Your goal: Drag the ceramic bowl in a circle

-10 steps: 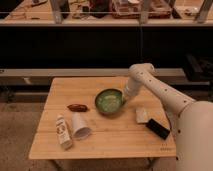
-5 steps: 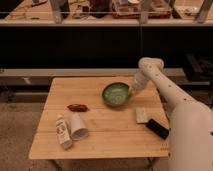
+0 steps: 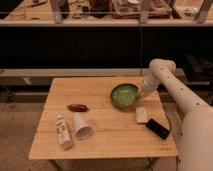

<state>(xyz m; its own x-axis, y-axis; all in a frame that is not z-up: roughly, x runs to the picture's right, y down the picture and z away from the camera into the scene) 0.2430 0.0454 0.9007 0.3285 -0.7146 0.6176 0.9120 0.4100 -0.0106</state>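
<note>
End effector closed, pinching right rim of green bowl. Bowl on table, far-right area. White block, black flat object just in front. Cup, bottle front-left.

The robot's arm is a smooth, off-white tube of rounded segments. A bulbous joint lies above and behind the tool, and a broader white shell lies below and right of it. The small, pale tool ends the arm at the right rim of the round green ceramic bowl.
</note>
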